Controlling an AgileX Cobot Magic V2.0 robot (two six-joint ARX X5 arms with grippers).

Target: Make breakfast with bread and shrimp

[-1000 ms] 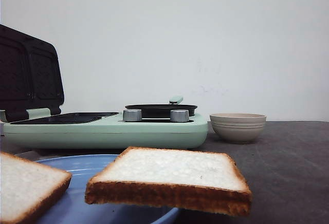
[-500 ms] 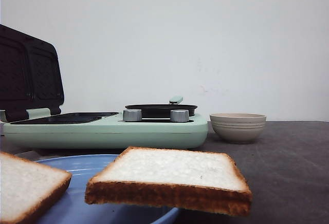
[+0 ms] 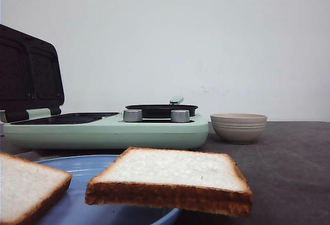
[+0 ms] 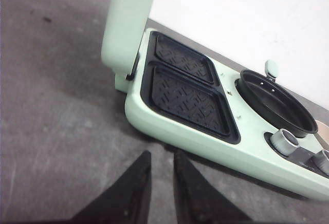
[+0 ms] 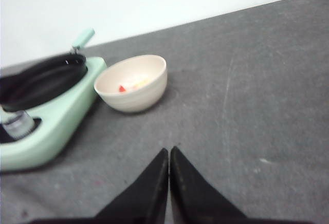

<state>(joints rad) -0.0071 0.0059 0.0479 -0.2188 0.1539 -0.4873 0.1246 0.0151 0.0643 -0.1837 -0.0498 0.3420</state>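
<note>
While both hands [image 4: 159, 183] [image 5: 168, 178] hover, bread [image 3: 172, 176] lies apart.

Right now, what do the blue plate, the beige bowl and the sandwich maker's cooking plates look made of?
Blue plate: glossy, likely glazed ceramic or melamine. Beige bowl: matte with faint rim rings, probably ceramic or plastic. Cooking plates: dark embossed, seemingly nonstick-coated metal, set in a mint body with a smooth plastic-like sheen.

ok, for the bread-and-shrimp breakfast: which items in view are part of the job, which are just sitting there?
Job:
- right bread slice and left bread slice, on the blue plate
- green sandwich maker, lid open, empty grill plates
- its black pan
- beige bowl, something red and yellow inside, too blurred to identify

Lying about:
- nothing visible
</note>
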